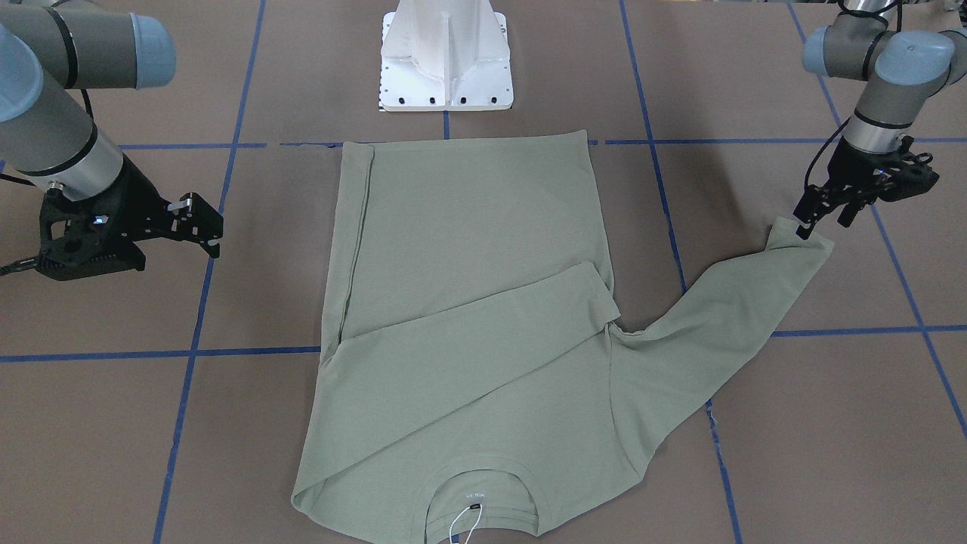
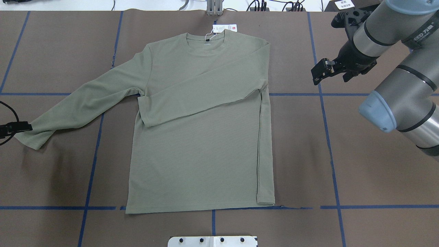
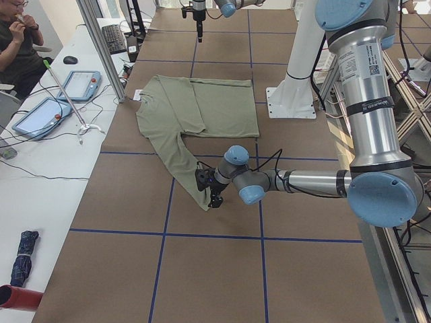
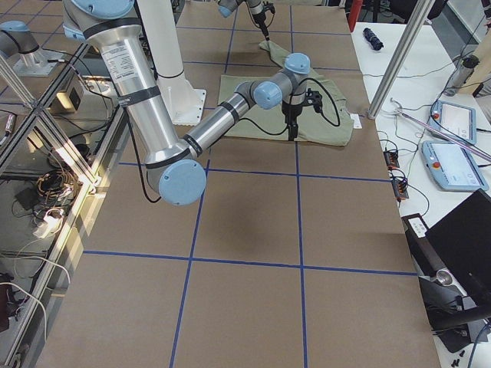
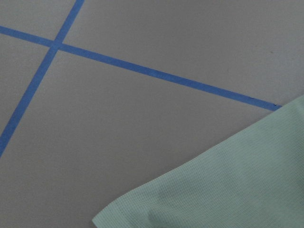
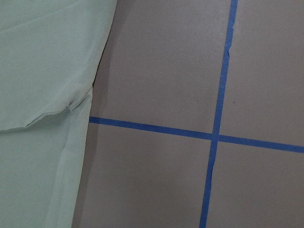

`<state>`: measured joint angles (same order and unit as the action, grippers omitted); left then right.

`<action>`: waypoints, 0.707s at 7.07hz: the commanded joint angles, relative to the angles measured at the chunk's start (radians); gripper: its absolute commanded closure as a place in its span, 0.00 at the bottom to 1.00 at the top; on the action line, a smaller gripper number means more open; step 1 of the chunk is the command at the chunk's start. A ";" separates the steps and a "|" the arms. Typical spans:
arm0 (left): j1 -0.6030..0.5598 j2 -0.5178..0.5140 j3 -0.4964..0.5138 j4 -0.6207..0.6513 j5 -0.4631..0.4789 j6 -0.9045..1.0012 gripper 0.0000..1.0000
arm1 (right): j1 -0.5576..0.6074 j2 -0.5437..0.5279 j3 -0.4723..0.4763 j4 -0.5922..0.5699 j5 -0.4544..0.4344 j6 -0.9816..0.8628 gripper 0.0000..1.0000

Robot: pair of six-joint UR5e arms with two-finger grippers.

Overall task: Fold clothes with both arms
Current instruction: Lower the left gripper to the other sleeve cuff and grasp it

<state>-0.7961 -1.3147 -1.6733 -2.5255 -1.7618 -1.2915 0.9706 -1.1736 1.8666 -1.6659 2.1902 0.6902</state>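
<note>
On the brown table (image 2: 343, 164): the green shirt (image 2: 199, 147) lies flat, its collar and white hang tag (image 2: 224, 28) at the edge far from the robot, its hem toward the white pedestal (image 1: 446, 60).
Sleeves: the right sleeve (image 2: 205, 92) is folded slantwise across the chest. The left sleeve (image 2: 85, 99) stretches out to the robot's left over the blue tape lines (image 2: 329, 137).
Pose, left side: the left arm (image 3: 310, 182) reaches low and outward. Its forearm is almost level and its wrist is bent so the tool points down at the cuff.
Grip, left side: the left gripper (image 1: 825, 219) has its fingers spread, one fingertip just above the cuff's edge, and nothing looks pinched between them.
Pose, right side: the right arm (image 2: 411, 85) comes in from the robot's right, wrist angled down toward the shirt's shoulder.
Grip, right side: the right gripper (image 1: 208, 230) has its jaws apart and empty. It hovers over bare table beside the shirt, not touching it.
</note>
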 commanded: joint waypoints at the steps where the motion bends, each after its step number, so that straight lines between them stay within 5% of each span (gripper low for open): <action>1: 0.020 -0.005 0.006 0.001 -0.005 -0.003 0.01 | 0.000 -0.003 0.005 0.000 0.000 -0.001 0.00; 5: 0.057 -0.008 0.017 0.001 -0.005 -0.040 0.01 | 0.000 -0.008 0.006 0.002 0.000 0.000 0.00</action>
<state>-0.7481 -1.3226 -1.6598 -2.5249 -1.7675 -1.3260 0.9710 -1.1809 1.8718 -1.6649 2.1905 0.6896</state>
